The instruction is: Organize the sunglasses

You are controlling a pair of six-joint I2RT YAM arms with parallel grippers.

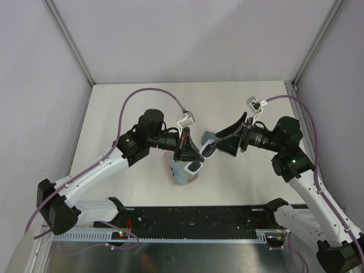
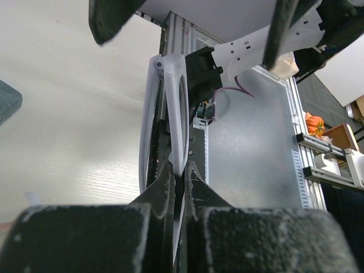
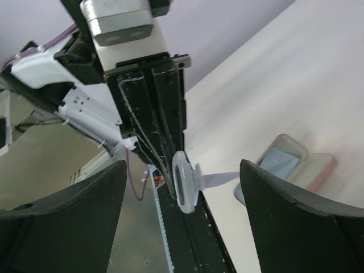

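Sunglasses [image 3: 185, 182], white-framed, clamped mid-air in left gripper [image 2: 183, 173], near pink case [image 3: 318, 165]; right gripper [image 1: 219, 142] jaws spread wide beside them. Probably folding step; next: careful lowering into case.

Pale frame, black fingers, cream table
On my feeds the sunglasses [image 2: 170, 68] have a translucent white frame with a faint lilac cast, and a dark lens shows in the overhead view; the left gripper [image 2: 182, 170] and right gripper [image 1: 215, 143] both have matte black fingers speckled with pale scuffs. I see the case [image 3: 321, 165] in soft pink, a light blue cloth [image 3: 278, 161] in it, and a second case [image 1: 209, 136] in grey-blue. The table [image 1: 142, 108] is cream with fine wood grain; the left arm [image 1: 96, 170] and right arm [image 1: 310, 193] are white with black joints, the cables [image 1: 136, 96] purple, the walls [image 1: 187, 34] pale grey-lilac
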